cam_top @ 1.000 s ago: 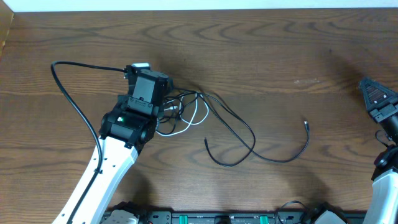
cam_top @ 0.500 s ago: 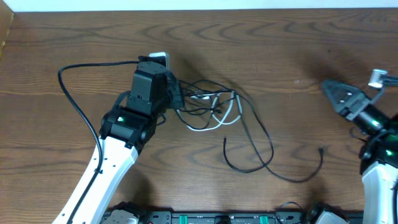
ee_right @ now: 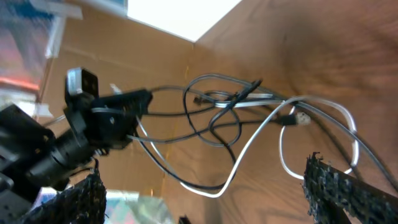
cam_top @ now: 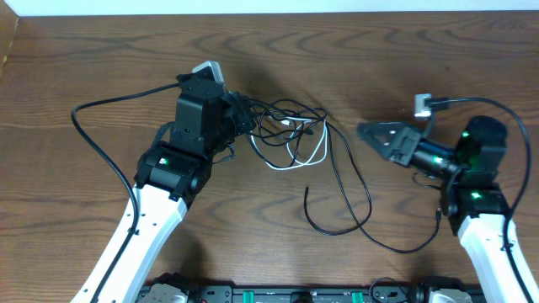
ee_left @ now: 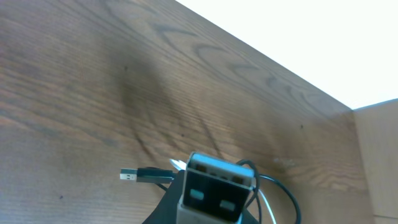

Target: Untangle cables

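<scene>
Centre of the frame, a little above the middle of the table point(cam_top: 379, 50): the cables point(cam_top: 286, 135), bunched in a knot. At the knot's left edge, touching it, is the left gripper point(cam_top: 236, 118). Off to the right, apart from it, is the right gripper point(cam_top: 370, 132). Below, a long strand point(cam_top: 369, 198) trails toward the lower right.

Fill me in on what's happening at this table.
Two robot arms are working on a tangle of cables on a wooden table. The left end effector is shut on the left end of the knot, holding it. The right end effector is open and points at the tangle from the right without touching it. The white cable loops out of the knot, and black strands trail toward the front edge. Nothing looks separated yet.
</scene>
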You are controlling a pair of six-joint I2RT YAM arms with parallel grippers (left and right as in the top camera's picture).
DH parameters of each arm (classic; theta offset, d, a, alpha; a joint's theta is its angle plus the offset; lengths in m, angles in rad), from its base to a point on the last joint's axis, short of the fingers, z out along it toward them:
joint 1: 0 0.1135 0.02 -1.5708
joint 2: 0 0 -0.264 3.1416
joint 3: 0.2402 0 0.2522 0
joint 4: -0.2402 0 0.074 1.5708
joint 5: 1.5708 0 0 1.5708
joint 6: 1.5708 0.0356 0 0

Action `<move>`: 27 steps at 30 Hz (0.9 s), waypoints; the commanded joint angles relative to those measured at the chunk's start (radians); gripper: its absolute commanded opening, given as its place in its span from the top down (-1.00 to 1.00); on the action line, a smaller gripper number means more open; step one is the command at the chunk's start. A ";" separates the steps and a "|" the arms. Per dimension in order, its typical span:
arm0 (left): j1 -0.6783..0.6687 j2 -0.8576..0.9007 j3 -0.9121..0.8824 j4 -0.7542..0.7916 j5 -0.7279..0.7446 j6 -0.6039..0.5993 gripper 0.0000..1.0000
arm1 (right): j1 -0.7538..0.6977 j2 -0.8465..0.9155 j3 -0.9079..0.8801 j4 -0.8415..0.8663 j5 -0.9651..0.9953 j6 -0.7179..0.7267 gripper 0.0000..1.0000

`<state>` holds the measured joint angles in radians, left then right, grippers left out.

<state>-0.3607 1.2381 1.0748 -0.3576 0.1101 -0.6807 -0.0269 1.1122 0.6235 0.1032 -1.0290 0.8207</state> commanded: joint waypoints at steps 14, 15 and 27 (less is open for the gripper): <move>-0.012 -0.003 0.009 0.009 0.039 -0.082 0.85 | 0.354 0.001 0.008 -0.103 0.471 0.098 -0.82; -0.012 -0.003 0.009 0.011 0.039 -0.084 0.85 | 0.363 0.001 0.008 -0.115 0.483 0.104 -0.82; -0.013 -0.003 0.009 0.017 0.061 -0.223 0.85 | 0.452 0.071 0.008 -0.116 0.591 0.179 -0.37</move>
<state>-0.3702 1.2381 1.0748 -0.3492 0.1383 -0.8410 0.4072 1.1500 0.6235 -0.0181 -0.4934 0.9573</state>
